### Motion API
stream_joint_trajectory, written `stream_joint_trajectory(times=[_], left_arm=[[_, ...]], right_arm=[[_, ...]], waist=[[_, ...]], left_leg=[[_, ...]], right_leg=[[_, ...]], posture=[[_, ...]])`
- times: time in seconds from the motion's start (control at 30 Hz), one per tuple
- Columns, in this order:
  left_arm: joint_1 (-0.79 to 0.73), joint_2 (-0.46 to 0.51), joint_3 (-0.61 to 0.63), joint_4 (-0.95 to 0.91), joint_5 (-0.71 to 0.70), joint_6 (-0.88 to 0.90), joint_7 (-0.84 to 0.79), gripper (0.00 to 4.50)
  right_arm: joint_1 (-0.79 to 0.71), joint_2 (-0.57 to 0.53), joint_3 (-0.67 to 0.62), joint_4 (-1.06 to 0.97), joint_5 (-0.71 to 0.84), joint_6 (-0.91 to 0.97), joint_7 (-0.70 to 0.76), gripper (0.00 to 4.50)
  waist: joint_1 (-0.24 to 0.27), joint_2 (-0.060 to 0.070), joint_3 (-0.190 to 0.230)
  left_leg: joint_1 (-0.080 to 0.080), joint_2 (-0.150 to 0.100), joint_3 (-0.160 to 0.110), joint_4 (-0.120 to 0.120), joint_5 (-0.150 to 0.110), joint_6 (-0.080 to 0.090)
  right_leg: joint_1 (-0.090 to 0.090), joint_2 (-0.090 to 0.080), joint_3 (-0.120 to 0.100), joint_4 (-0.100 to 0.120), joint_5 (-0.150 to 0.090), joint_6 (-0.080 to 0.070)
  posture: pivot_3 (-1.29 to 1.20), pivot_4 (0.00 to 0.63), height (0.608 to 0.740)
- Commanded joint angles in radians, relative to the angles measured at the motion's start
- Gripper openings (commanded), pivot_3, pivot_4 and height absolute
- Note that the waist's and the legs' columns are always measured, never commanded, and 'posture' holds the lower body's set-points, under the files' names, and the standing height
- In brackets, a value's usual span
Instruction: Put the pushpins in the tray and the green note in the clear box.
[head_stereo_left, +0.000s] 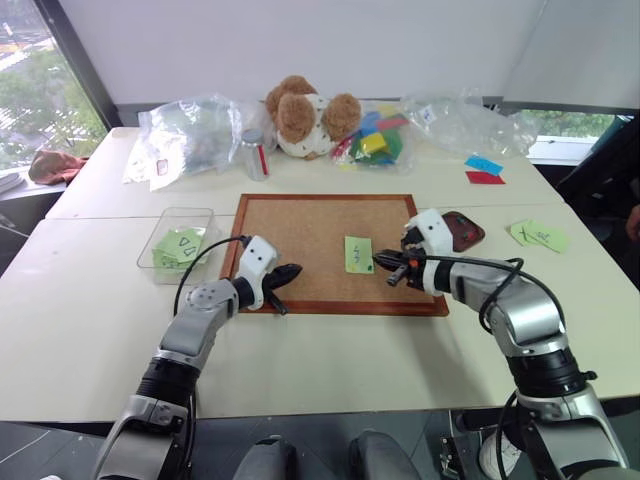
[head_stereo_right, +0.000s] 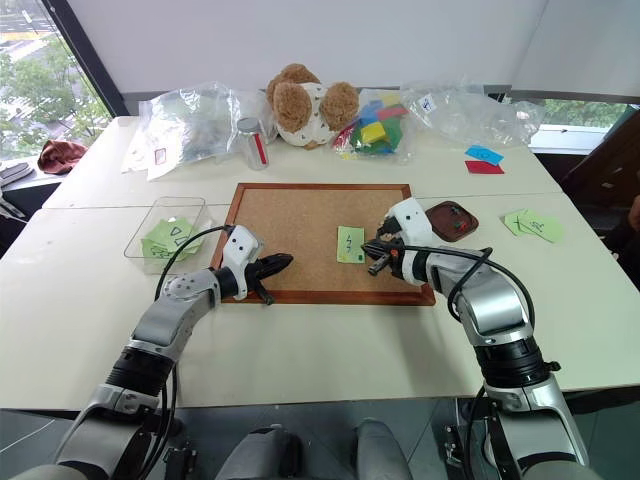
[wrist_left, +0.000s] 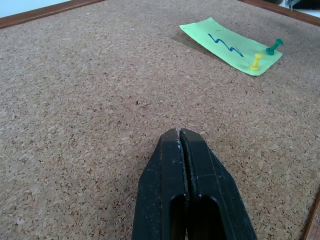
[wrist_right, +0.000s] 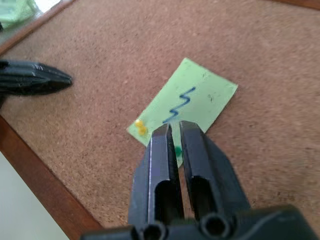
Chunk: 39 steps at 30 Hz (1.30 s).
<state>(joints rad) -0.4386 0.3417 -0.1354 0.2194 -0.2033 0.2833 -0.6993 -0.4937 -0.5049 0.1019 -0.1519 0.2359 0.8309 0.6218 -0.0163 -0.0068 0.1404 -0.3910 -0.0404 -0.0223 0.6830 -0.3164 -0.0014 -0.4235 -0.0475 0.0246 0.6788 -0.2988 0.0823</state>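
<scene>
on the corkboard (head_stereo_left: 330, 250) in front of me the green note (head_stereo_left: 358, 254) lies flat, pinned near its lower edge by two pushpins: a yellow one (wrist_left: 255, 61) and a green one (wrist_left: 273, 47). so the note is not freed yet and neither of these pins has gone anywhere. the tray (head_stereo_left: 462, 230), the small reddish-brown dish on the tabletop (head_stereo_left: 90, 330) just past the board's right edge, holds a few small specks that may be pins, too small for me to be sure. the clear box (head_stereo_left: 180, 243), left of the board, already has green notes with triangle marks in it, but not the squiggle one. i judge the job roughly at its middle or earlier: two pins to pull and drop in the tray, then the note to carry across to the box.

my right claw (wrist_right: 174, 131) is above the board beside the note's right edge, jaws drawn nearly together short of the green pin, whose head peeks out in the narrow gap; the claw isn't closed on it and holds nothing. my left claw (wrist_left: 179, 135) is shut on nothing, hovering low over bare cork at the board's left side.

as for writing, the note bears a blue zigzag squiggle, no letters. nothing else is readable to me.
</scene>
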Motion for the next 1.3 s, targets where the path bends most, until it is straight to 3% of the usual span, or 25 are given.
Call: stream_joint_trajectory(times=[0.03,0.13,0.17,0.23,0.4,0.8,0.9,1.07,1.3], left_arm=[[0.034,0.011,-0.019,0.038,0.03,0.031,-0.007,0.0],[0.037,0.012,-0.018,0.035,0.03,0.032,-0.006,0.0],[0.038,0.012,-0.018,0.033,0.029,0.033,-0.005,0.0],[0.042,0.013,-0.018,0.028,0.029,0.036,-0.005,0.0],[0.047,0.012,-0.018,0.023,0.028,0.039,-0.004,0.0],[0.046,0.011,-0.021,0.022,0.029,0.039,-0.005,0.0],[0.049,0.012,-0.021,0.021,0.029,0.038,-0.005,0.0],[0.05,0.014,-0.02,0.021,0.03,0.038,-0.004,0.0],[0.05,0.012,-0.026,0.028,0.032,0.041,-0.009,0.0]], right_arm=[[-0.012,0.014,0.011,-0.004,-0.008,-0.038,-0.005,0.06],[-0.01,0.013,0.028,0.022,-0.024,-0.065,-0.001,0.06],[-0.012,0.013,0.029,0.023,-0.025,-0.069,0.0,0.29],[-0.021,0.013,0.022,0.015,-0.018,-0.065,0.002,0.91],[-0.038,0.013,0.014,0.002,-0.01,-0.043,0.003,3.42],[-0.016,0.019,0.032,0.105,-0.035,-0.103,0.003,3.42],[-0.019,0.023,0.029,0.122,-0.038,-0.117,0.004,2.61],[-0.027,0.024,0.029,0.126,-0.039,-0.127,0.007,0.12],[-0.038,-0.004,-0.009,0.029,-0.008,-0.071,0.016,0.05]], waist=[[0.0,0.0,0.0],[0.0,0.0,0.0],[0.0,0.0,0.0],[0.0,0.0,0.0],[-0.001,0.0,0.0],[-0.001,0.0,0.0],[-0.002,0.0,0.0],[-0.002,0.0,0.0],[0.0,0.0,0.0]], left_leg=[[0.0,0.0,0.0,0.0,0.0,0.0],[0.0,0.0,0.0,0.0,0.0,0.0],[0.0,0.0,0.0,0.0,0.0,0.0],[0.0,0.0,0.0,0.0,0.0,0.0],[0.0,0.0,0.0,0.0,0.0,0.0],[0.0,0.0,0.0,0.0,0.0,0.0],[0.0,0.0,0.0,0.0,0.0,0.0],[0.0,0.0,0.0,0.0,0.0,0.0],[0.0,0.0,0.0,0.0,0.0,0.0]], right_leg=[[0.0,0.0,0.0,0.0,0.0,0.0],[0.0,0.0,0.0,0.0,0.0,0.0],[0.0,0.0,0.0,0.0,0.0,0.0],[0.0,0.0,0.0,0.0,0.0,0.0],[0.0,0.0,0.0,0.0,0.0,0.0],[0.0,0.0,0.0,0.0,0.0,0.0],[0.0,0.0,0.0,0.0,0.0,0.0],[0.0,0.0,0.0,0.0,0.0,0.0],[0.0,0.0,0.0,0.0,0.0,0.0]], posture=[[0.0,0.15,0.74],[0.0,0.15,0.74],[0.0,0.15,0.74],[0.0,0.15,0.74],[0.0,0.15,0.74],[0.0,0.15,0.74],[0.0,0.15,0.74],[0.0,0.15,0.74],[0.0,0.15,0.74]])
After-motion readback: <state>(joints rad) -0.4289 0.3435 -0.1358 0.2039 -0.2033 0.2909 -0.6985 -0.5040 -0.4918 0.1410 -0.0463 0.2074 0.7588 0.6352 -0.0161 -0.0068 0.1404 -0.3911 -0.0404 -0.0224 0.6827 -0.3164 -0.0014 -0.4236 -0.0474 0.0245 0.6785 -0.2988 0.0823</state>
